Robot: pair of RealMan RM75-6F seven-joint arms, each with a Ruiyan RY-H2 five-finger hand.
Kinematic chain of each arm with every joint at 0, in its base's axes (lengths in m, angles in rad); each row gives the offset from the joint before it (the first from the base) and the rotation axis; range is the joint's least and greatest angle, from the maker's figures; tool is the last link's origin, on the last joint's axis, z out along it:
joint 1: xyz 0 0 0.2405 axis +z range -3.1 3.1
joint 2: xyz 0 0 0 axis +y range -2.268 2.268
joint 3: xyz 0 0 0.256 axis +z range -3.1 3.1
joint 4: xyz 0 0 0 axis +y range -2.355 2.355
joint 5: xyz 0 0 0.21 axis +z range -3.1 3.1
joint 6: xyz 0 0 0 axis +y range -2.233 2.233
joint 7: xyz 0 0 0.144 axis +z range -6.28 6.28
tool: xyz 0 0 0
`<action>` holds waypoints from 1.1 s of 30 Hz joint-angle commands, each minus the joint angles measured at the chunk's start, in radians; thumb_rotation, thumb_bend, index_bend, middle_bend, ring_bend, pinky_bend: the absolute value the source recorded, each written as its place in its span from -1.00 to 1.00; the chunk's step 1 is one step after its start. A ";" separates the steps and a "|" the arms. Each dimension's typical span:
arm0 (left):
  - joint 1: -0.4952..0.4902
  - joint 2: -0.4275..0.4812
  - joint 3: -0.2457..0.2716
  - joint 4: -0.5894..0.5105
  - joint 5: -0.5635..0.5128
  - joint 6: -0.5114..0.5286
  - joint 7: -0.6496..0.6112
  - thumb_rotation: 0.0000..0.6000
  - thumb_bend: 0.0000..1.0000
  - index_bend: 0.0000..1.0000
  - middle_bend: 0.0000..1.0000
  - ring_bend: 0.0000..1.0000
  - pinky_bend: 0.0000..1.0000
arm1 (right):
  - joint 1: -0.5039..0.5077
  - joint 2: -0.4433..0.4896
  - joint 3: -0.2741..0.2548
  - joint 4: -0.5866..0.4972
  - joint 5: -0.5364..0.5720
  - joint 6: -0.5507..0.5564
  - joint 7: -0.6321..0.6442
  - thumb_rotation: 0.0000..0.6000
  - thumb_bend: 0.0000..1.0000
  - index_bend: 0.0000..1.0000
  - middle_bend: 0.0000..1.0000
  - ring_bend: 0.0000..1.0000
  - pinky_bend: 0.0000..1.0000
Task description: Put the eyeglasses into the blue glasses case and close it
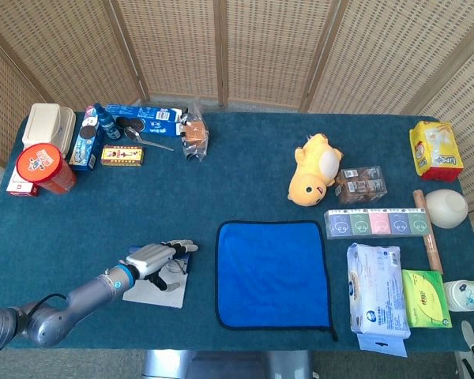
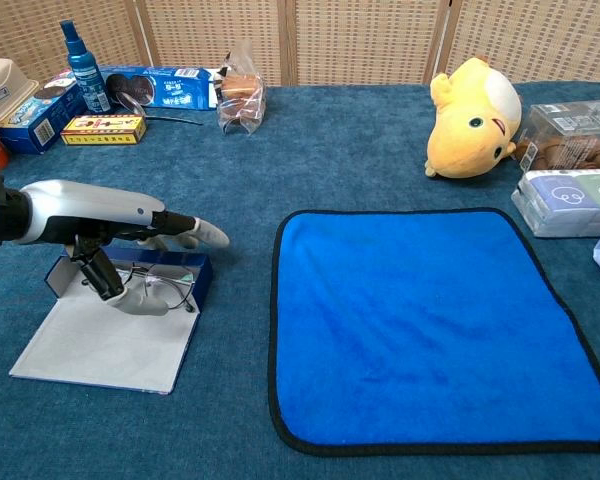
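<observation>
Eyeglasses lay left-to-right in the open case, directly beneath the left hand (fingers extended, grasp unclear).

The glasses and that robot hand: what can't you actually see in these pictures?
- Eyeglasses: partly hidden by the left robot hand in chest view; too small in head view.
- Whether the fingers grip them: unclear.
- Blue glasses case: its far part is covered by the hand.
- Right hand: not in chest view; only partly in head view, at the lower right edge.

Bare table mid & front-left gives passing room w/ only flat blue cloth there; snack boxes crowd back-left, plush toy & packets block right.
</observation>
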 commanded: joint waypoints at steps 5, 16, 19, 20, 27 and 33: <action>0.026 0.028 0.016 -0.038 0.013 0.019 -0.012 0.81 -0.35 -1.00 -0.98 -1.00 -0.78 | 0.006 -0.003 -0.001 0.008 -0.006 -0.007 0.009 0.89 -0.41 -0.76 -0.52 -0.56 -0.65; 0.074 0.055 0.035 -0.098 0.039 0.048 -0.042 0.79 -0.35 -1.00 -0.98 -1.00 -0.78 | 0.024 -0.015 -0.006 0.024 -0.018 -0.030 0.023 0.89 -0.42 -0.76 -0.52 -0.55 -0.65; 0.088 0.064 0.041 -0.111 0.051 0.054 -0.051 0.79 -0.35 -1.00 -0.98 -1.00 -0.78 | 0.033 -0.022 -0.008 0.029 -0.023 -0.041 0.023 0.89 -0.41 -0.77 -0.52 -0.55 -0.65; 0.093 0.068 0.044 -0.116 0.056 0.057 -0.052 0.79 -0.35 -1.00 -0.98 -1.00 -0.78 | 0.036 -0.025 -0.008 0.031 -0.025 -0.044 0.023 0.88 -0.41 -0.76 -0.52 -0.55 -0.65; 0.143 0.101 0.069 -0.147 0.076 0.103 -0.060 0.78 -0.35 -1.00 -0.98 -1.00 -0.78 | 0.057 -0.037 -0.006 0.043 -0.030 -0.064 0.035 0.89 -0.41 -0.76 -0.51 -0.55 -0.65; 0.175 0.126 0.079 -0.142 0.072 0.131 -0.064 0.78 -0.35 -1.00 -0.98 -1.00 -0.78 | 0.065 -0.044 -0.007 0.055 -0.031 -0.069 0.046 0.90 -0.41 -0.76 -0.52 -0.55 -0.65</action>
